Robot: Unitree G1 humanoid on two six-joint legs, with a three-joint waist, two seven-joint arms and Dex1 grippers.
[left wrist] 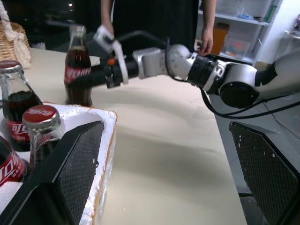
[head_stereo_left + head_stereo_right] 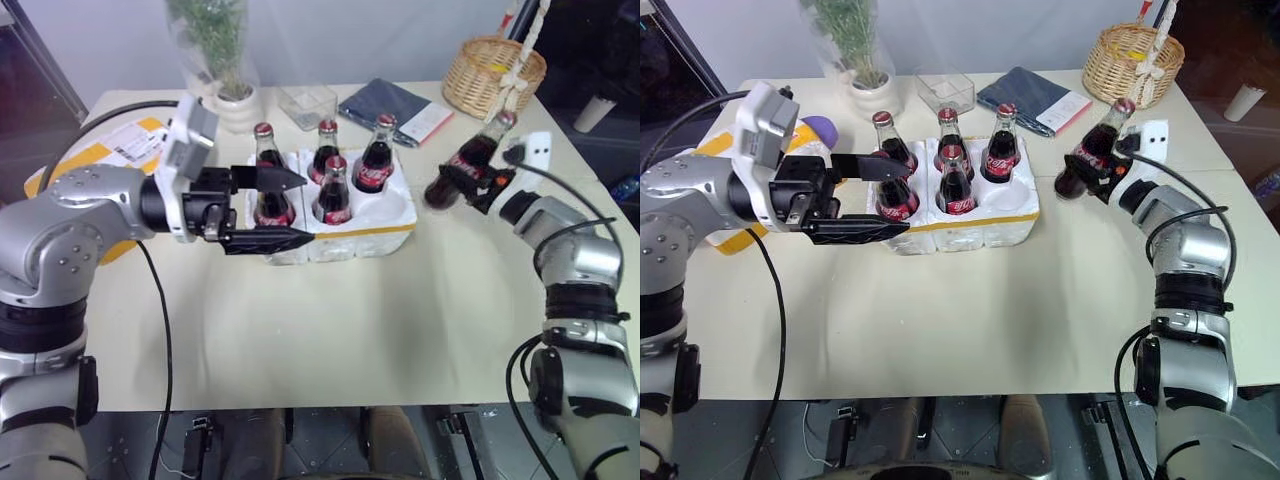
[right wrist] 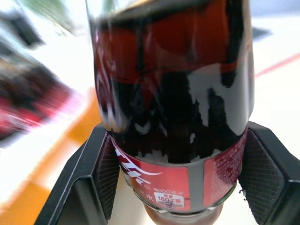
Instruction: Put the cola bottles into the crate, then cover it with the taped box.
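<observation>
cola bottle point(image 3: 173, 117) label: red, white script.

Bottle point(image 3: 173, 93): glossy glass, shiny red label
Crate point(image 2: 385, 215): matt white foam
Basket point(image 2: 493, 75): woven wicker
Table point(image 2: 400, 320): smooth matt

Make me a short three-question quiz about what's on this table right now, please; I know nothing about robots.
1. How many cola bottles stand in the crate?
2. True or false: the right claw grips a cola bottle that leans away from the crate.
3. What lies between the clear tub and the wicker basket? A) a cup B) a dark blue notebook C) a plant

Key:
1. Five, with one hole free at the crate's near right corner.
2. True: the bottle leans with its cap away from the crate. The left claw stands open beside the crate, holding nothing.
3. B, the dark blue notebook.
</observation>
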